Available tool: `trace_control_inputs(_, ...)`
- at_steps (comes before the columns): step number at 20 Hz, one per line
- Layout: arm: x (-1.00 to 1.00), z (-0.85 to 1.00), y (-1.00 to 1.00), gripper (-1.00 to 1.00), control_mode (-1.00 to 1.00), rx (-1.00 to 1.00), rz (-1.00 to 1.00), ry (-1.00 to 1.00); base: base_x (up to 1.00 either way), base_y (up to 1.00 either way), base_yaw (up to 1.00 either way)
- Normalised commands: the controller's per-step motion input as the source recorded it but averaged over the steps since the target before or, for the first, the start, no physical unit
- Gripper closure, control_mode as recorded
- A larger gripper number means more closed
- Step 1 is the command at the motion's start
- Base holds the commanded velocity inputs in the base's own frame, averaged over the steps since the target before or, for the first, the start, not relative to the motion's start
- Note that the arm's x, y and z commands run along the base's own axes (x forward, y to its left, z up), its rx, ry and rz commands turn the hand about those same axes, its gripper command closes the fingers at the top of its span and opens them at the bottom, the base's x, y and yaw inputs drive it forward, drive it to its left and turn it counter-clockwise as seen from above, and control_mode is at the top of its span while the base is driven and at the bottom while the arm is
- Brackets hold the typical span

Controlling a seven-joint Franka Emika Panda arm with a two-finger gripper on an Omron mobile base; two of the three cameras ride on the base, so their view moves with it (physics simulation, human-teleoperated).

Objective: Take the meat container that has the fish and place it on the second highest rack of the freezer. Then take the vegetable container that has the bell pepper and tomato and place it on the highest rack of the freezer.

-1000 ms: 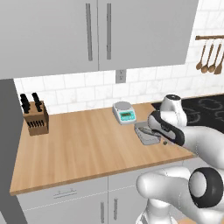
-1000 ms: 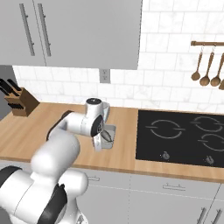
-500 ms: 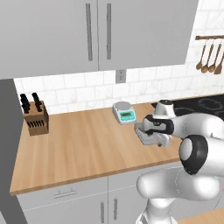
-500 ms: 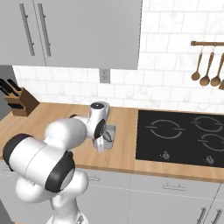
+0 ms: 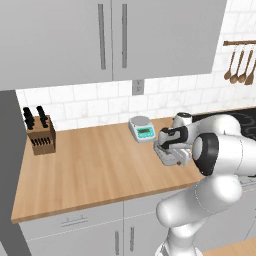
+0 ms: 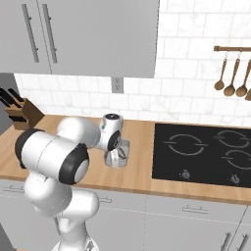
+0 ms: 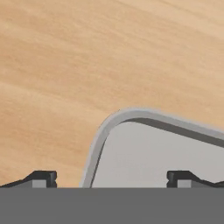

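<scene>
Gripper (image 7: pixel 111 177) hangs low with our jaws spread either side of the meat container (image 7: pixel 153 153) rim — one tip outside, one inside — as the tray lies flat on the wooden counter (image 5: pixel 90 165), ready for pinching.

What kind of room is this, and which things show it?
A kitchen, rendered: a black cooktop set in a wooden counter, a knife block, and wooden spoons hanging on the tiled wall.

meat container (image 7: pixel 157 148) cut off — contents unseen; tool (image 7: pixel 112 178) tips cropped
</scene>
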Motion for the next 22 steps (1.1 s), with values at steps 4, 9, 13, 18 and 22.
trace_control_inputs(4, -0.14, -0.26, 0.00, -1.00, -1.00, 0.00, 0.00, -0.01, 0.00, 0.00, 0.00)
trace_control_inputs(9, -0.27, -0.04, 0.00, -1.00, -1.00, 0.00, 0.00, -0.04, 0.00, 0.00, 0.00)
trace_control_inputs(13, 0.08, -0.07, 0.15, 1.00, -1.00, 0.00, 0.00, 0.00, 0.00, 0.00, 0.00)
trace_control_inputs(18, 0.15, -0.01, 0.01, 1.00, -1.00, 0.00, 0.00, 0.00, 0.00, 0.00, 0.00)
trace_control_inputs(22, -0.06, 0.09, 0.00, 1.00, -1.00, 0.00, 0.00, 0.01, 0.00, 0.00, 0.00)
